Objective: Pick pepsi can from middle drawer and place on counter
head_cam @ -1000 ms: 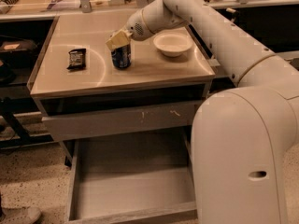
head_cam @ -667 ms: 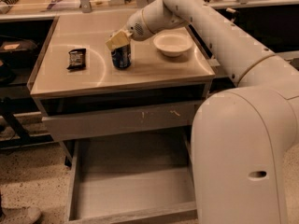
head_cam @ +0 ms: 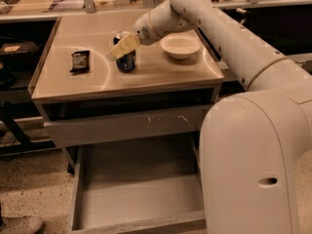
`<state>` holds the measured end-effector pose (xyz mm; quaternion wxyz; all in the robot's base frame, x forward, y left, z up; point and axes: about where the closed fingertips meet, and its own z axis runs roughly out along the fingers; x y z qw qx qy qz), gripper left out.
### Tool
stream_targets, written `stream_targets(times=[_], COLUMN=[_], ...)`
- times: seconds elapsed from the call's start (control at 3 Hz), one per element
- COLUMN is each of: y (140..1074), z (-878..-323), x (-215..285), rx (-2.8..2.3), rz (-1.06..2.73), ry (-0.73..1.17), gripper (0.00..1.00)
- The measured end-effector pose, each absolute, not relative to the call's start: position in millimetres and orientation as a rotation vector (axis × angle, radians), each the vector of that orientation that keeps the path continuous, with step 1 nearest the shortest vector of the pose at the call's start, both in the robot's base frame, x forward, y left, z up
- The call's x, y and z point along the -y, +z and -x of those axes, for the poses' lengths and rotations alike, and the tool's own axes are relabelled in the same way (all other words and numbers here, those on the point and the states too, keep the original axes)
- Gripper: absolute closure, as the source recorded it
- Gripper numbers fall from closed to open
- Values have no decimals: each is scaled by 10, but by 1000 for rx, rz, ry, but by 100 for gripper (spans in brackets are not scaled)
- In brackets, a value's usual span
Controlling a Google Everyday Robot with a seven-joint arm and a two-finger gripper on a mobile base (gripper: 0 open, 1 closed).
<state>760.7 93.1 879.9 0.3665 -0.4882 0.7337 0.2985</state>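
The gripper sits in the same spot as a second ago, at the top of the can [head_cam: 126, 62], and the can has not shifted. Whether the gripper is clamped on the can or has let go, I cannot tell. The can stands upright on the desk [head_cam: 161, 74], long axis vertical, base down on the surface, its top partly hidden by the gripper. It is between the black packet [head_cam: 80, 61] and the white bowl [head_cam: 180, 46], touching neither. Below, the drawer [head_cam: 136, 199] is pulled out.
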Motion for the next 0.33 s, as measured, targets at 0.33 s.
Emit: stream_targets(times=[0.33], y=[8799], z=[-7607], x=[-931], rx=[-1885], rz=[1255], ry=[767], gripper=[0])
